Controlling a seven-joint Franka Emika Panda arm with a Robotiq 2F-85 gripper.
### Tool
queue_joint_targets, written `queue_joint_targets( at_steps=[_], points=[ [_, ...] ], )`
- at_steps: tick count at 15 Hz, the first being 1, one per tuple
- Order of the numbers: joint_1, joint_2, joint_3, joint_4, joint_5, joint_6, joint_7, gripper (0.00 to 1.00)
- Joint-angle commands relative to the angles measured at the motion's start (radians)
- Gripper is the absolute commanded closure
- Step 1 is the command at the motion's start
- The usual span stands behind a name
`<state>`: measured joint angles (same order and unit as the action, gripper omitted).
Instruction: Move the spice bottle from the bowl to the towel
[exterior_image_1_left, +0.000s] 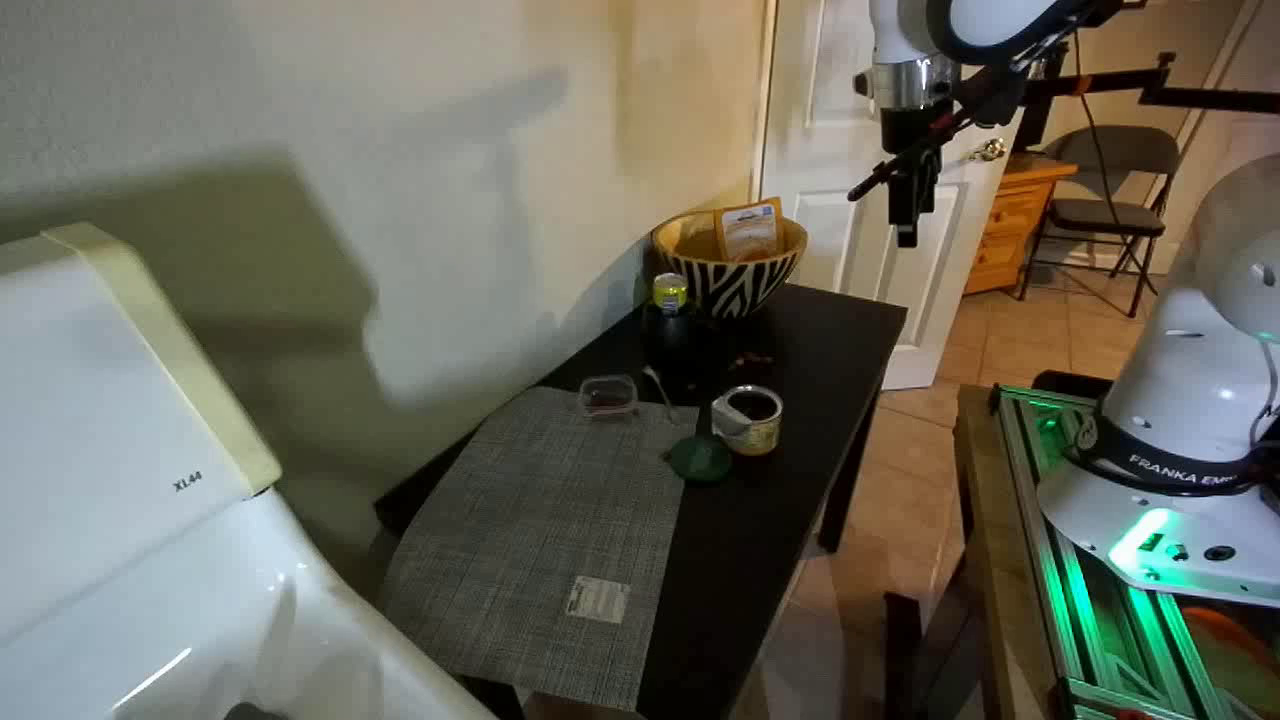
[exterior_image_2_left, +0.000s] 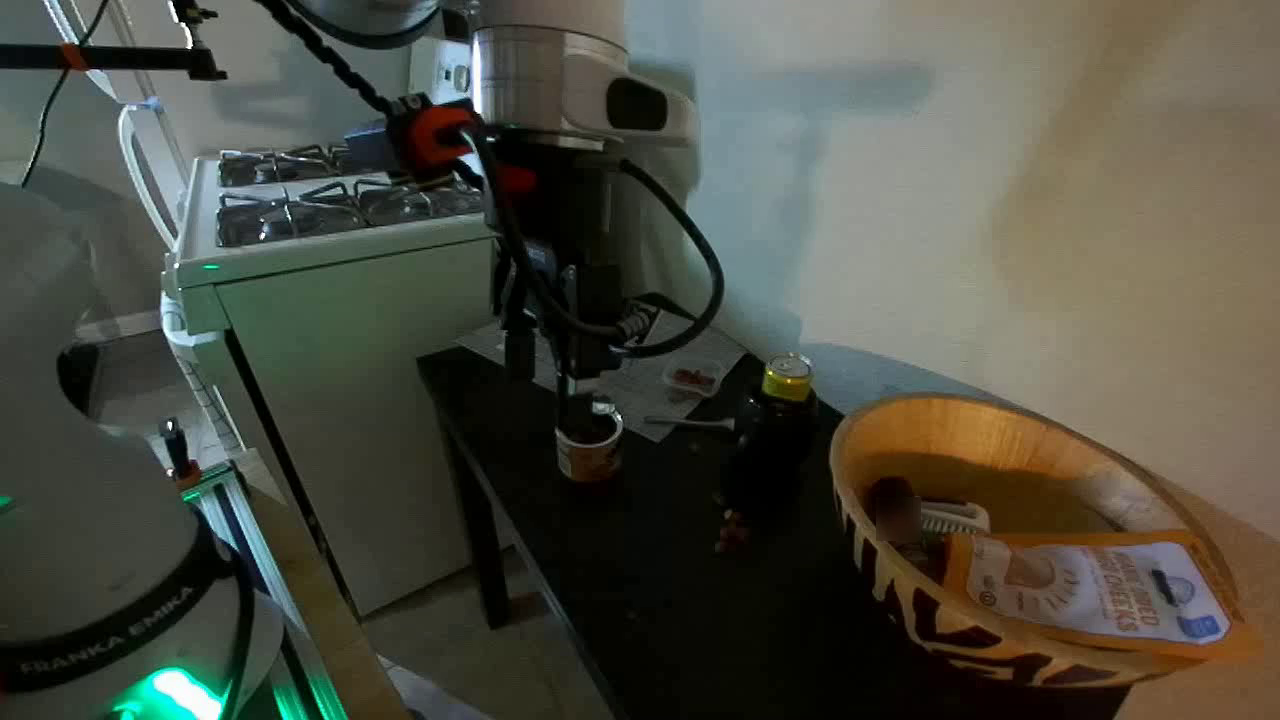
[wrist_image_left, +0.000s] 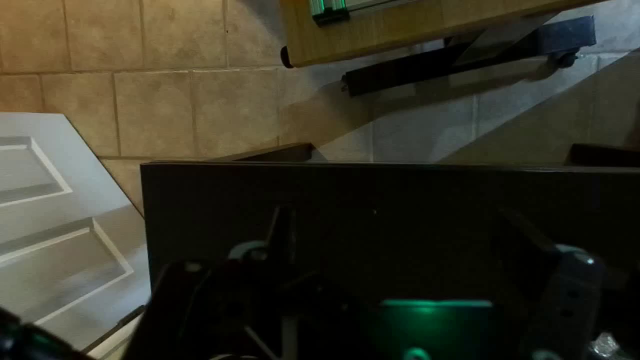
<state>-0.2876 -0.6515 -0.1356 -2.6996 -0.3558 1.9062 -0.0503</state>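
Observation:
The zebra-striped bowl (exterior_image_1_left: 740, 287) stands at the far end of the black table; its tan inside (exterior_image_2_left: 960, 460) also shows. A dark reddish-brown thing that looks like the spice bottle (exterior_image_2_left: 893, 512) lies inside it, partly hidden by the near rim; the bowl's wall hides it in an exterior view. The grey towel (exterior_image_1_left: 530, 530) lies flat on the table's other end, partly seen in an exterior view (exterior_image_2_left: 640, 392). My gripper (exterior_image_1_left: 908, 235) hangs above table height, apart from bowl and towel, also in an exterior view (exterior_image_2_left: 560, 368). In the wrist view its fingers (wrist_image_left: 397, 217) are wide apart with nothing between them.
An orange-and-white bag (exterior_image_2_left: 1100, 590) and a white comb-like item (exterior_image_2_left: 955, 517) share the bowl. A dark bottle with a yellow top (exterior_image_1_left: 670, 292), a white-rimmed cup (exterior_image_1_left: 750, 425) and a green dish (exterior_image_1_left: 700, 458) stand between bowl and towel; a clear container stands on the towel's far edge. A wall runs behind.

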Motion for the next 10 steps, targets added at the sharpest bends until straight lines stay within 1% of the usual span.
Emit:
queue_joint_targets(
  at_steps=[1, 2, 3, 10],
  points=[
    [0.015, -0.001, -0.013, 0.003, -0.007, -0.007, 0.007, 0.0],
    [0.002, 0.027, 0.011, 0.029, 0.022, -0.036, 0.1, 0.0],
    [-0.004, 0.061, 0.018, 0.053, 0.036, -0.007, 0.169, 0.0],
    [-0.039, 0.442, -0.074, 0.477, 0.13, -0.004, 0.34, 0.0]
  ],
)
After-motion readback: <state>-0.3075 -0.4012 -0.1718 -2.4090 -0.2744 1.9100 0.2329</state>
